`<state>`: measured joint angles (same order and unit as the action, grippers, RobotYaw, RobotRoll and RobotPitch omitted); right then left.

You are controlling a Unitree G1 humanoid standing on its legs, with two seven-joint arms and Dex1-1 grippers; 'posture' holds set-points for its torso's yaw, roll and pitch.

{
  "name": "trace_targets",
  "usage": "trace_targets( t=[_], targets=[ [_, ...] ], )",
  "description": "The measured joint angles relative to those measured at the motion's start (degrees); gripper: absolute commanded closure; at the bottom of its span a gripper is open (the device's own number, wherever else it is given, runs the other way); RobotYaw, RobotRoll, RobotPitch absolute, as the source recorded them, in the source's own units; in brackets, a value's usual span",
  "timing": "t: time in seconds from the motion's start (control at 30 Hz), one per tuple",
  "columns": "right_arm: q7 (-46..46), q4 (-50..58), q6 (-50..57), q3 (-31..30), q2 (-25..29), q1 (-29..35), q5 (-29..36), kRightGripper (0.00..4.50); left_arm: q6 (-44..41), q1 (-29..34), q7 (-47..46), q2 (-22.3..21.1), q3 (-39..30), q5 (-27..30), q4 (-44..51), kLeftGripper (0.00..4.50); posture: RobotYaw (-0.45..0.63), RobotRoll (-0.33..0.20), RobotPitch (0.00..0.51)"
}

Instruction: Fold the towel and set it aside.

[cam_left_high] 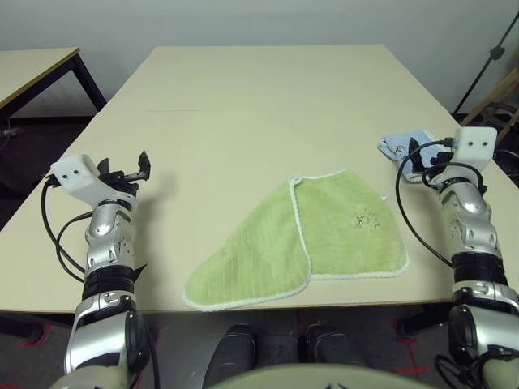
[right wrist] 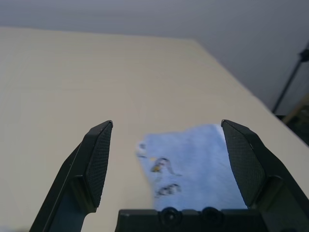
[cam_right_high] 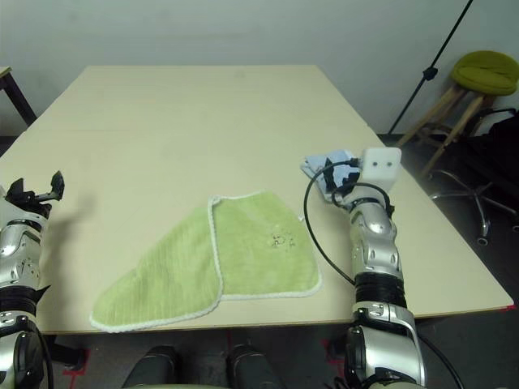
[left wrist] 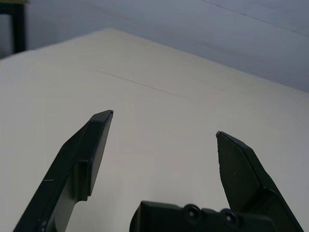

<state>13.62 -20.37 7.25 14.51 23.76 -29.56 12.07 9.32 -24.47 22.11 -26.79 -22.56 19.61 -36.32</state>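
Our two open jaws (left wrist: 165, 123) (right wrist: 167, 122), one fuzzy green towel (cam_left_high: 304, 235) between them, one blue cloth (right wrist: 193, 169) before the right.

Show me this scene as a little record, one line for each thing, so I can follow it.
green towel: on the table near its front edge, partly folded over, white edging, small dark mark
blue cloth: folded small, on the table to the right, dark pattern on it
left gripper: open, empty, left of the towel
right gripper: open, empty, by the blue cloth
table: pale top
folding: unfinished
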Motion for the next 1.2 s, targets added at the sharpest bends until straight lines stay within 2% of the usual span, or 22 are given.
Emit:
trace_targets(
  t=[0.23, 0.4, 0.6, 0.8, 1.13, 1.2],
  targets=[
    [7.3, 4.7, 18.6, -2.9, 2.3, -6.0, 3.9, 0.04, -10.2, 0.0, 19.6, -5.7, 3.5, 5.5, 6.8, 0.0, 0.12, 0.0, 0.041],
    [12.9, 4.4, 28.9, -7.5, 5.9, -9.4, 3.5, 0.04, -15.7, 1.2, 32.7, -9.8, 8.1, 7.1, 13.4, 0.0, 0.15, 0.0, 0.029],
    [15.8, -0.2, 38.4, -12.0, 7.8, -12.6, 1.7, 0.04, -21.7, 5.0, 43.2, -11.9, 14.1, 7.6, 20.9, 0.0, 0.17, 0.0, 0.02],
    [19.1, -6.0, 47.6, -16.0, 9.7, -14.3, -0.4, 0.04, -27.3, 6.0, 46.6, -12.6, 16.1, 9.7, 27.8, 0.0, 0.18, 0.0, 0.016],
    [22.3, -11.6, 50.2, -18.5, 11.1, -14.4, -2.6, 0.04, -30.2, 7.9, 47.2, -12.6, 16.7, 10.6, 32.1, 0.0, 0.18, 0.0, 0.012],
    [22.6, -11.6, 50.4, -18.5, 10.7, -14.2, -2.8, 0.42, -30.3, 7.9, 46.9, -12.5, 16.7, 10.6, 32.1, 0.0, 0.18, 0.0, 0.011]
  ],
)
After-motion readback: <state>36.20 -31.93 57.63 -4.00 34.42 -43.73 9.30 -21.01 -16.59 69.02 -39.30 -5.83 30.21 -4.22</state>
